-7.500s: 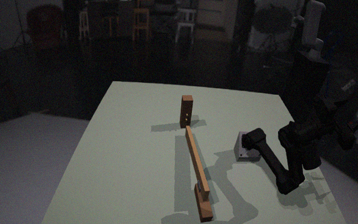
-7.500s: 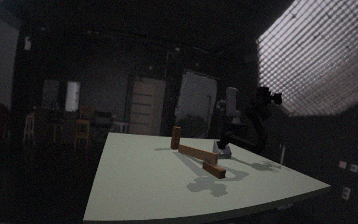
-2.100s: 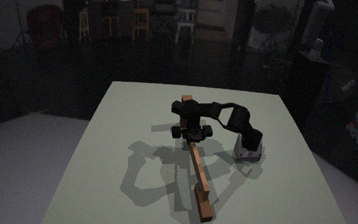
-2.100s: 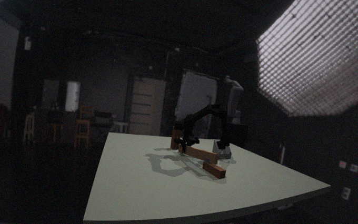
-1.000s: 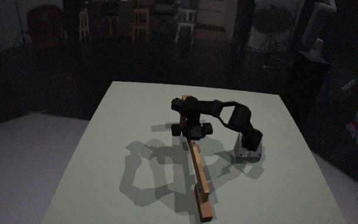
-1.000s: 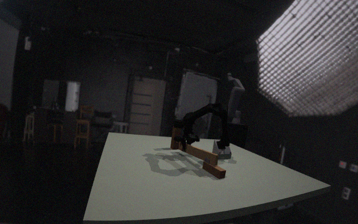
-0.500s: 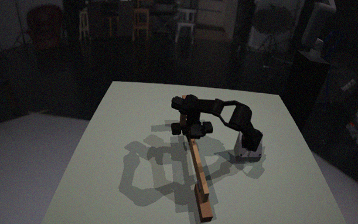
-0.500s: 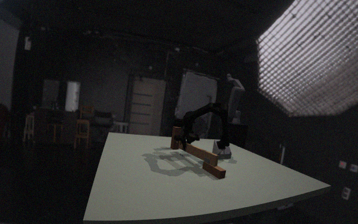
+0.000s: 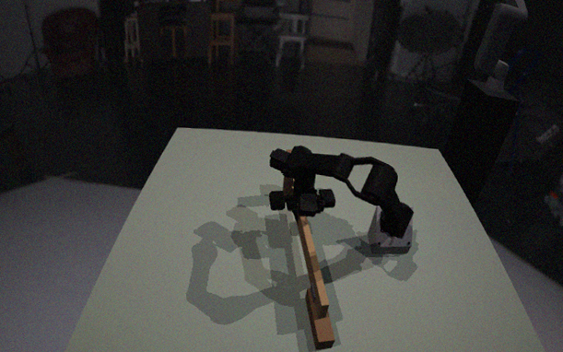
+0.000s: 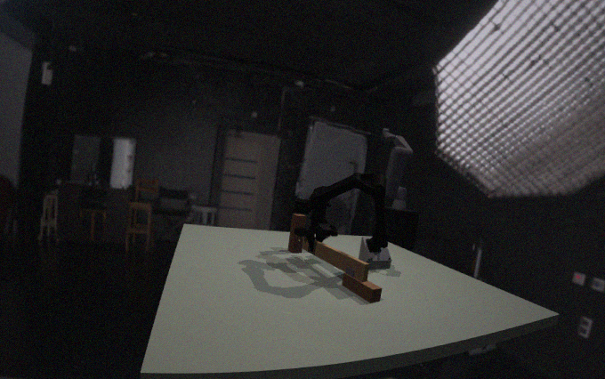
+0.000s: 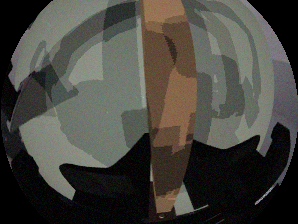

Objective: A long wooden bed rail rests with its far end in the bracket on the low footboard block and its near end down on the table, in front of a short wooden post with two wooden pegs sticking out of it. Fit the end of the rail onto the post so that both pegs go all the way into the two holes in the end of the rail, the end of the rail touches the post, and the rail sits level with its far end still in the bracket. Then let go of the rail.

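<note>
The long wooden rail (image 9: 307, 240) (image 10: 341, 259) (image 11: 170, 90) runs from the footboard block (image 9: 322, 331) (image 10: 364, 287) towards the upright post (image 9: 287, 186) (image 10: 296, 234). The rail's far end sits over the block; the bracket is mostly hidden. My gripper (image 9: 299, 214) (image 10: 311, 245) (image 11: 158, 136) is shut on the rail close to its post end, with one finger on each side. In the exterior view the rail looks raised off the table and near level, with its end close beside the post. Whether it touches the post cannot be told. Pegs and holes cannot be made out.
The pale table (image 9: 155, 267) (image 10: 213, 330) carries overlapping shadows of the arm and rail. The arm's grey base (image 9: 391, 244) (image 10: 379, 262) stands to the right of the rail. The arm reaches over from there and hides part of the post in the top view.
</note>
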Motion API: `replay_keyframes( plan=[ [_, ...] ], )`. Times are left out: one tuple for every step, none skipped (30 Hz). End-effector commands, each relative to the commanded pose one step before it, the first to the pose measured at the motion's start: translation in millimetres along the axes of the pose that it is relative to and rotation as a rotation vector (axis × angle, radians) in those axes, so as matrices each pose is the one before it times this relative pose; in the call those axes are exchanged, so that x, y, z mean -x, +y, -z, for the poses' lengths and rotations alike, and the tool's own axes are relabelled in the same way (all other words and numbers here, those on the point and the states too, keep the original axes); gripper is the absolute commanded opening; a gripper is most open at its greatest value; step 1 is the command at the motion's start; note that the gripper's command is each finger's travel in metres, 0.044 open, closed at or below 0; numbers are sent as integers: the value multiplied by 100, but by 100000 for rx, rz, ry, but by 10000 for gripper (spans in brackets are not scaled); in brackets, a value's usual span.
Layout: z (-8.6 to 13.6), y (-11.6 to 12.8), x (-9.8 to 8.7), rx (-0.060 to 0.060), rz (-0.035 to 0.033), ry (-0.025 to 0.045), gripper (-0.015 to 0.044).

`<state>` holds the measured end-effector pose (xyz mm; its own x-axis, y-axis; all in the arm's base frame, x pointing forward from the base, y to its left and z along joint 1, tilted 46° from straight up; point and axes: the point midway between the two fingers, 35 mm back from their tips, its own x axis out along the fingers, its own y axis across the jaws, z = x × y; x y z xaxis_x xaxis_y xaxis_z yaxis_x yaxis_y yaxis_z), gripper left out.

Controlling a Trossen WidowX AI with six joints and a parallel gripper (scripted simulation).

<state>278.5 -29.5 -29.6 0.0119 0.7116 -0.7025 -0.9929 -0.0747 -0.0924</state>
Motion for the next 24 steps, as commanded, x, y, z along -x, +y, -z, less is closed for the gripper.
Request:
replay_keyframes(
  plan=[
    [79, -246, 617, 100, 1414, 213, 0],
    [1, 1, 50, 0, -1, 2, 0],
    [1, 1, 50, 0, -1, 2, 0],
    [1, 1, 50, 0, -1, 2, 0],
    [1, 1, 50, 0, -1, 2, 0],
    [1, 1, 50, 0, -1, 2, 0],
    [1, 1, 50, 0, -1, 2, 0],
    [1, 1, 50, 0, -1, 2, 0],
    [1, 1, 50, 0, -1, 2, 0],
    [1, 1, 50, 0, -1, 2, 0],
    [1, 1, 50, 0, -1, 2, 0],
    [1, 1, 50, 0, -1, 2, 0],
    [1, 2, 77, -1, -1, 3, 0],
    [0, 0, 21, 0, 0, 1, 0],
    [0, 0, 0, 0, 0, 0, 0],
    [0, 0, -30, 0, 0, -1, 0],
    [0, 1, -47, 0, 1, -2, 0],
    [-1, 2, -50, 0, 1, -2, 0],
    [-1, 3, -50, 0, 1, -2, 0],
    [0, 3, -50, 0, 1, -2, 0],
    [0, 4, -50, 0, 1, -2, 0],
    [0, 4, -50, 0, 1, -2, 0],
    [0, 5, -50, 0, 1, -2, 0],
    [0, 7, -50, 0, 0, -2, 0]
  ],
)
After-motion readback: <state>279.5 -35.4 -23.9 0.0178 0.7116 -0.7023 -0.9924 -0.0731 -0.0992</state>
